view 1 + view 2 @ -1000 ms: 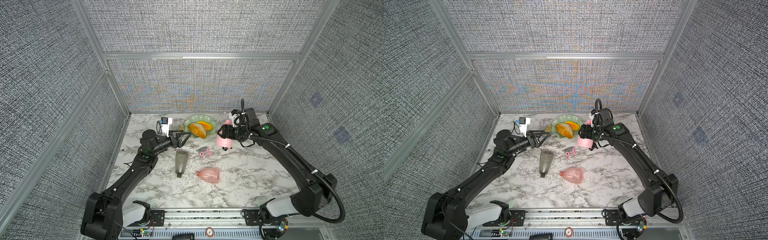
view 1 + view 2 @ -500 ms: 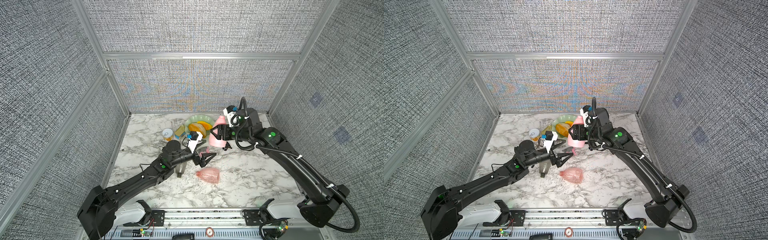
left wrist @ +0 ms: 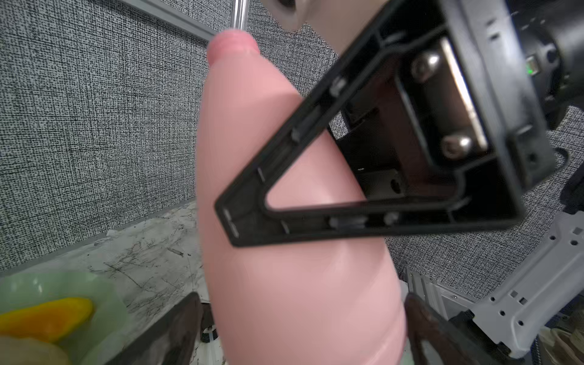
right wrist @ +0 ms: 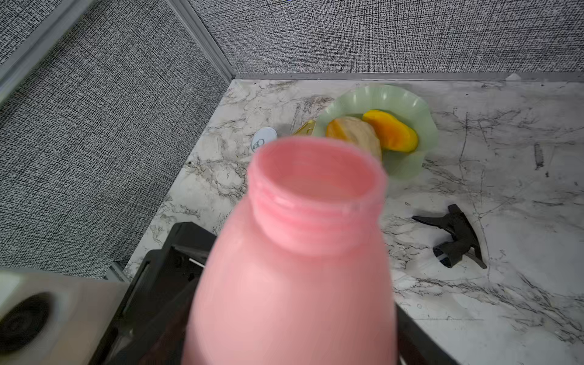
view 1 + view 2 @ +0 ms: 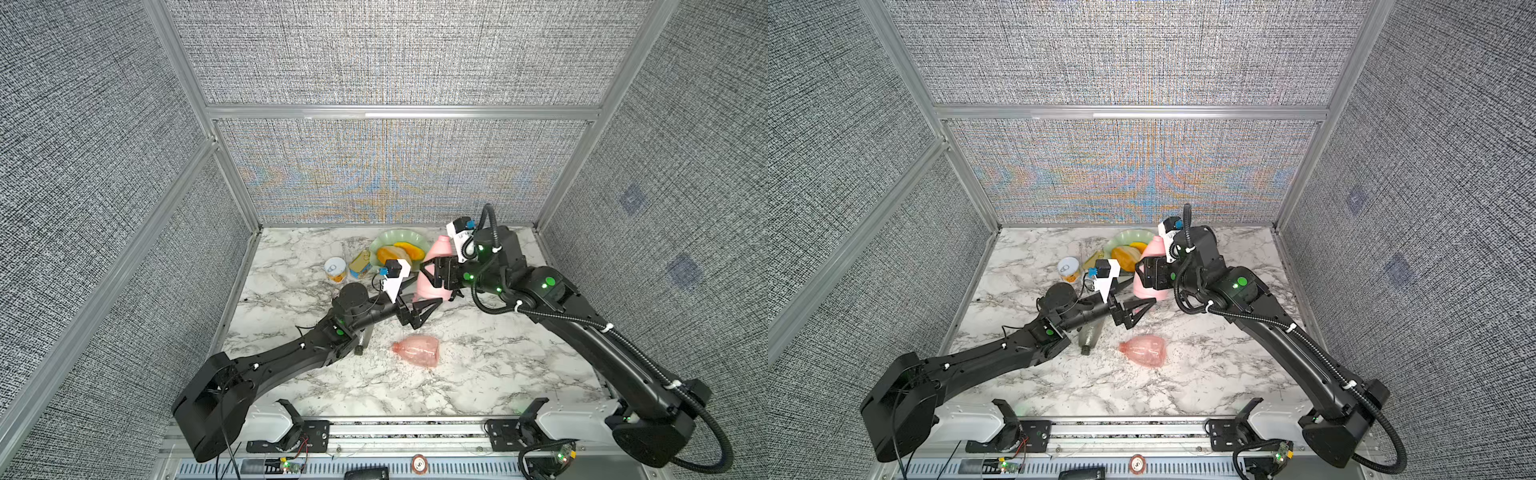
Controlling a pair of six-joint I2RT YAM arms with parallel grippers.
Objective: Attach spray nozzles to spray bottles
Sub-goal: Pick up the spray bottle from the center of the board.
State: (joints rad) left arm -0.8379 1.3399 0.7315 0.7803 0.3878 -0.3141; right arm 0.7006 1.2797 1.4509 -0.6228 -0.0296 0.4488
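Note:
My right gripper (image 5: 432, 270) (image 5: 1144, 276) is shut on the opaque pastel pink spray bottle (image 5: 434, 274) (image 4: 300, 268) and holds it upright above the table, its threaded neck open. My left gripper (image 5: 428, 313) (image 3: 300, 331) is open, with its fingers wide on either side of the bottle's lower part. The clear pink bottle (image 5: 415, 351) lies on its side in the middle. The smoky grey bottle (image 5: 1090, 334) also lies flat, partly under my left arm. A black spray nozzle (image 4: 455, 237) lies on the marble. The other nozzles are hidden.
A pale green plate (image 5: 399, 239) with orange fruit pieces stands at the back. Left of it are a round tin can (image 5: 336, 269) and a flat yellow tin (image 5: 359, 264). Grey fabric walls enclose the marble table on three sides.
My left arm swung from the back left, near the plate, to the middle, and its jaws stayed wide open. My right arm raised the pink bottle and carried it left, toward the left gripper.

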